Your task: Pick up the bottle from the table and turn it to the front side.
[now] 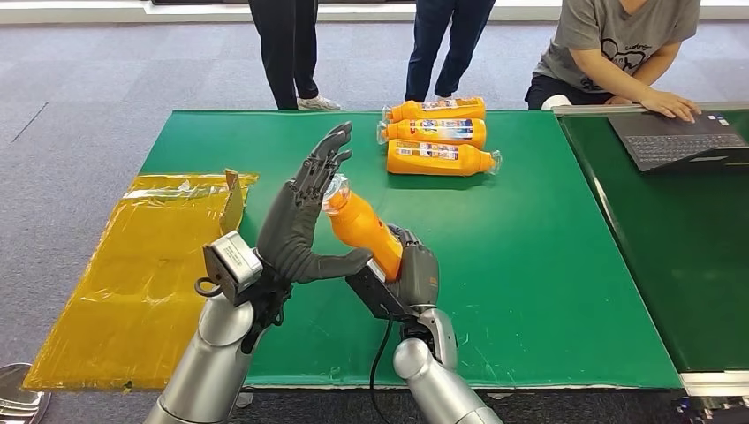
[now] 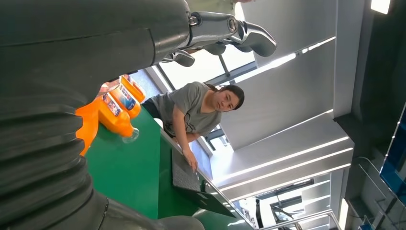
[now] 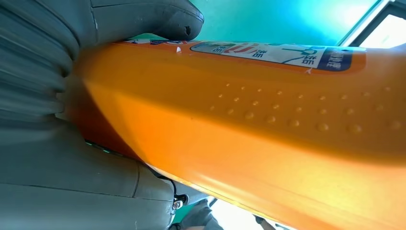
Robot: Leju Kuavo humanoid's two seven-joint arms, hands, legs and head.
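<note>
From the head view, the right hand (image 1: 413, 276) grips an orange bottle (image 1: 360, 226) around its lower body and holds it above the green worktop (image 1: 530, 265), tilted so its neck leans up and to the left. The neck end carries a clear plastic wrap. The left hand (image 1: 305, 221) stands upright just beside the bottle with its fingers spread and straight, its palm toward the bottle and its thumb reaching under it; whether it touches the bottle is unclear. Three more orange bottles (image 1: 437, 132) lie on their sides in a row near the worktop's far edge, labels up. A yellow plastic sheet (image 1: 132, 274) covers the worktop's left end. A seated person (image 1: 618, 44) rests a hand on a laptop (image 1: 676, 140) at the right, and two people (image 1: 371, 44) stand beyond the worktop.

In the left wrist view, the left hand's grey cover fills the near side, with its fingertips (image 2: 249, 36) extended and apart. The lying bottles (image 2: 117, 108), the person (image 2: 201, 108) and the laptop (image 2: 191, 184) appear past it.

In the right wrist view, the held bottle (image 3: 268, 129) is smooth orange plastic with rows of small raised dots and a printed label (image 3: 282, 52) along one side. The right hand's thumb (image 3: 158, 19) presses against it.
</note>
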